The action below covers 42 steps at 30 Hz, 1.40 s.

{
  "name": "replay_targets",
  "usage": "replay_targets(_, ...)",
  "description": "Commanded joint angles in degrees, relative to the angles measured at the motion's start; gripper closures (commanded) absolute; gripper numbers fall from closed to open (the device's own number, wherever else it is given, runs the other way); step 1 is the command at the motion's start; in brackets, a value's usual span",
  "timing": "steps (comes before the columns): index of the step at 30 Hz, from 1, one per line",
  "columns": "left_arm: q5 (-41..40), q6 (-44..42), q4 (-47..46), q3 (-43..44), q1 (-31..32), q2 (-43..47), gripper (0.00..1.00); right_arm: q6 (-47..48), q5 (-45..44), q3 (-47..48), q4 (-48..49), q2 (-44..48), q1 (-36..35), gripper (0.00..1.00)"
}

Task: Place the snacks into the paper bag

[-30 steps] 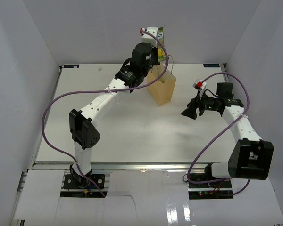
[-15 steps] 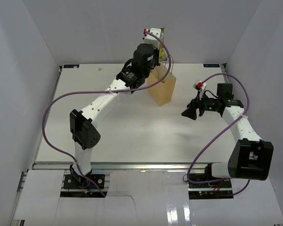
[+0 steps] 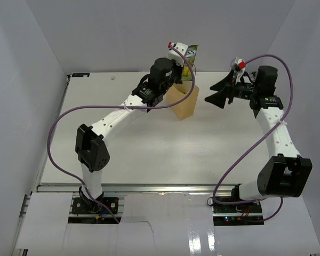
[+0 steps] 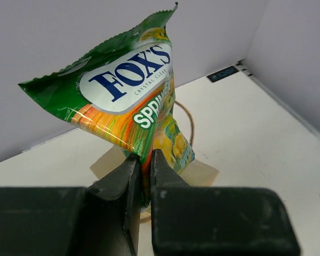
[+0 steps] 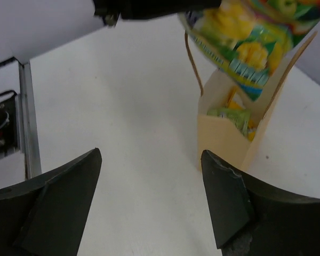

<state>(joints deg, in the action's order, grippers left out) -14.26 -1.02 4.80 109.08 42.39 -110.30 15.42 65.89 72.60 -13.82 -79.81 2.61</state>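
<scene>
1. Top external view: a white table [image 3: 149,149] fills the floor of a white-walled enclosure [image 3: 122,37]. A metal rail runs along the table's near edge.
2. The left arm reaches diagonally from the near left to the far middle. The right arm rises along the right side and bends inward.
3. The paper bag [image 3: 184,104] stands upright at the far middle of the table, near the back wall, with its long axis vertical and its mouth open upward. White tabletop shows to its left, to its right and on its near side.
4. A green-and-white snack packet [image 4: 128,101] hangs above the bag's mouth. Its long axis is roughly upright and tilted, and its crimped top edge points up.
5. The left gripper [image 4: 142,160] is clamped on the packet's left edge.
6. The right gripper [image 5: 149,160] has its fingers spread wide and holds nothing. It is raised to the right of the bag, facing it and apart from it.
7. In the right wrist view, another yellow-green packet [image 5: 232,114] lies inside the bag, and a thin loop handle [image 5: 192,58] rises beside the hanging packet.
</scene>
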Motion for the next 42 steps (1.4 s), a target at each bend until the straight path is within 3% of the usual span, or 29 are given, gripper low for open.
replay_targets(1,7.66,2.75,-5.94,-0.87,-0.03,10.36,1.00,-26.96,4.34,4.30,23.27,-3.15,-0.06,0.17)
replay_targets(3,10.03,4.17,-6.29,-2.89,-0.11,13.08,1.00,-40.30,3.12,6.31,35.94,-5.78,-0.76,0.16)
replay_targets(10,14.17,9.45,-9.02,-12.21,-0.55,21.61,1.00,-60.56,1.61,16.16,53.44,-15.01,-2.17,0.11)
replay_targets(12,18.47,10.86,-9.37,-14.41,-1.08,23.72,1.00,-71.94,1.61,19.23,63.88,-18.53,-2.35,0.10)
replay_targets(16,21.20,12.53,-8.58,-17.49,-1.26,25.75,1.00,-85.80,1.08,22.58,79.38,-22.58,-4.62,0.09)
replay_targets(25,22.52,15.34,-10.42,-22.59,-1.79,28.30,1.00,-86.53,3.37,22.15,82.64,-19.68,-10.43,0.07)
replay_targets(30,22.87,16.04,-10.95,-23.38,-1.87,28.65,1.00,-82.57,3.28,21.97,76.14,-19.50,-11.31,0.12)
replay_targets(34,23.23,16.75,-11.12,-24.08,-1.87,29.00,1.00,-81.96,3.28,21.97,75.17,-19.77,-12.19,0.31)
replay_targets(35,23.31,16.84,-11.13,-24.17,-1.87,29.09,1.00,-81.69,3.28,21.97,74.56,-19.77,-12.37,0.42)
replay_targets(37,23.49,17.36,-11.30,-24.61,-2.05,29.26,1.00,-81.16,3.28,21.88,74.21,-19.77,-12.80,0.53)
replay_targets(38,23.58,17.54,-11.48,-24.79,-2.05,29.44,1.00,-81.08,3.20,21.80,74.21,-19.77,-12.89,0.65)
replay_targets(40,23.58,17.80,-11.57,-25.23,-1.96,29.53,1.00,-80.81,3.11,21.62,74.12,-19.51,-12.90,0.74)
replay_targets(41,23.32,17.98,-11.48,-25.40,-2.05,29.70,1.00,-80.64,3.11,21.45,74.03,-19.42,-12.81,0.86)
replay_targets(42,23.14,18.07,-11.56,-25.58,-2.05,29.79,1.00,-80.37,3.11,21.36,73.94,-19.24,-12.81,0.91)
